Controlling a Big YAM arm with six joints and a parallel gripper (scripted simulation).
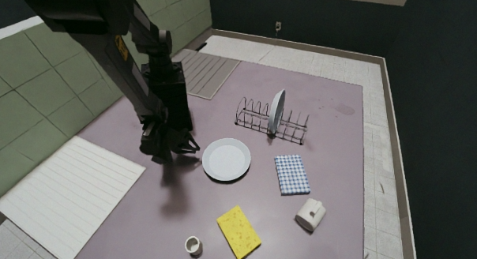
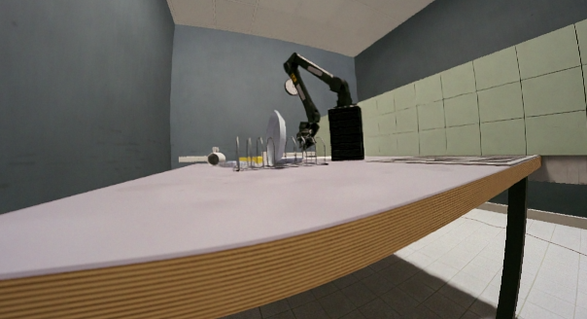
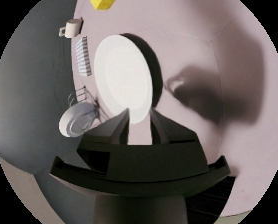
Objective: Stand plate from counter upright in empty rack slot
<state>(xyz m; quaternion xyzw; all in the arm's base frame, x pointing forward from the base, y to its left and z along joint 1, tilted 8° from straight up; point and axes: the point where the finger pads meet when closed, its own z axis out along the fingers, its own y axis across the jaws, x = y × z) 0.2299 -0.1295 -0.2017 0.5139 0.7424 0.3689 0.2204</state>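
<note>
A white plate [image 1: 227, 159] lies flat on the purple counter in front of the wire dish rack [image 1: 272, 121]. A second white plate [image 1: 276, 110] stands upright in a slot near the rack's middle; there are empty slots on both sides of it. My gripper [image 1: 189, 146] hangs above the counter just left of the lying plate, apart from it, with its fingers partly open and nothing between them. In the wrist view the fingertips point at the near rim of the lying plate [image 3: 126, 72]. The standing plate [image 3: 77, 119] and the rack [image 3: 82, 56] are to the left.
A blue checked cloth [image 1: 292, 174] lies right of the plate. A yellow sponge [image 1: 238, 231], a mug on its side [image 1: 310, 214] and a small cup [image 1: 193, 245] sit near the front. A white ribbed mat [image 1: 67, 192] is at the left and a grey one [image 1: 205, 71] behind the arm.
</note>
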